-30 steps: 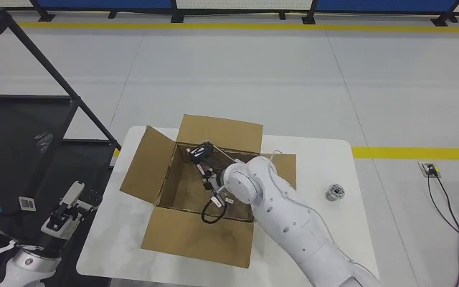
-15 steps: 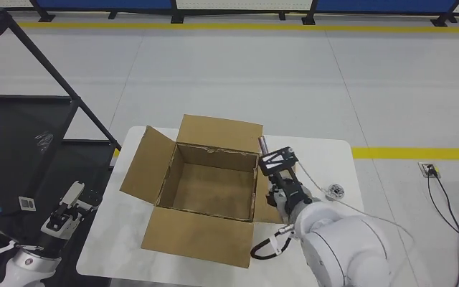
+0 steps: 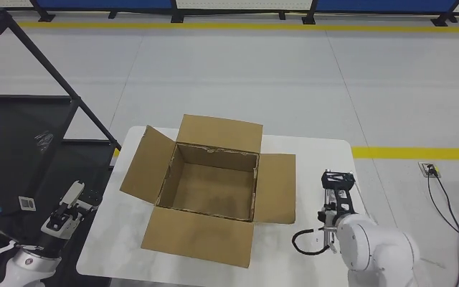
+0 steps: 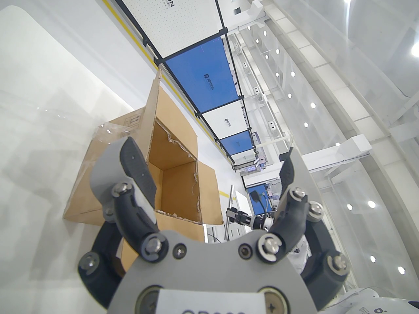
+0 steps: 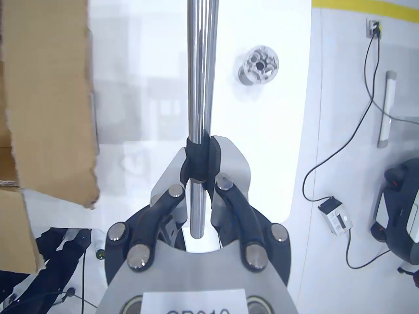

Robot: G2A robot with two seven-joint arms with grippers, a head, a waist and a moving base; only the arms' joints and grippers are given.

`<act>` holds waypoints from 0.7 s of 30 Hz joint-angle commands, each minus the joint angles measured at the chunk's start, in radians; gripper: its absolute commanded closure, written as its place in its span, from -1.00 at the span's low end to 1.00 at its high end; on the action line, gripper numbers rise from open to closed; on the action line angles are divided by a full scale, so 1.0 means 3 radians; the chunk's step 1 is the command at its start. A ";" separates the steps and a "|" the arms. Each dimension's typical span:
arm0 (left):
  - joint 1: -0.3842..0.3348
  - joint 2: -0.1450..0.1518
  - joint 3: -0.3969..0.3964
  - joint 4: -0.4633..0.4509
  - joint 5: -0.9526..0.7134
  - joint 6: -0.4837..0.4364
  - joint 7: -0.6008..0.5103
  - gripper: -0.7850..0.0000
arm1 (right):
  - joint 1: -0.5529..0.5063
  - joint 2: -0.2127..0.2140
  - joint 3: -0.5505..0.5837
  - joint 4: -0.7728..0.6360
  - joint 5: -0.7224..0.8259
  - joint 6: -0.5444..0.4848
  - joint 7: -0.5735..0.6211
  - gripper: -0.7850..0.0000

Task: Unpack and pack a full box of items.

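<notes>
An open cardboard box (image 3: 213,188) stands in the middle of the white table (image 3: 315,152), flaps spread, its floor bare cardboard. My right gripper (image 5: 199,156) is shut on a long shiny metal rod (image 5: 199,50) held near one end, above the table to the right of the box. In the top view this right gripper (image 3: 337,179) hangs by the table's right edge. A small round metal part (image 5: 258,65) with holes lies on the table just beside the rod. My left gripper (image 4: 209,165) is open and holds nothing, off the table's left side, facing the box (image 4: 173,171).
The box's right flap (image 5: 49,83) lies flat close to the rod. Beyond the table's right edge, cables and a power adapter (image 5: 337,216) lie on the floor. A black frame (image 3: 64,93) stands left of the table, near the left gripper (image 3: 74,195).
The right arm came up out of the box with the rod and swung right, to the table's right edge. The left arm has kept still.
</notes>
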 commanded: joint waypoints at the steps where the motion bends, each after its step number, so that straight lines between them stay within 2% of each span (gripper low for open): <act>1: 0.0000 0.0000 0.0000 0.0000 0.0000 0.0000 0.0000 -1.00 | 0.0017 0.0007 0.0104 0.0183 0.0129 -0.0040 0.0000 1.00; 4: 0.0000 0.0000 0.0000 0.0000 0.0000 0.0000 0.0000 -1.00 | 0.0088 0.0020 0.0197 0.0493 0.0202 -0.0072 0.0000 1.00; 7: 0.0000 0.0000 0.0000 0.0000 0.0000 0.0000 0.0000 -1.00 | 0.0175 0.0027 0.0297 0.0671 0.0198 0.0090 -0.0017 1.00; 14: 0.0000 0.0000 0.0000 0.0000 0.0000 0.0000 0.0000 -1.00 | 0.0174 0.0031 0.0625 0.0794 0.0124 0.0765 -0.0281 1.00; 21: 0.0000 0.0000 0.0000 0.0000 0.0000 0.0000 0.0000 -1.00 | 0.0211 0.0039 0.0785 0.1144 0.0491 0.0823 -0.0588 1.00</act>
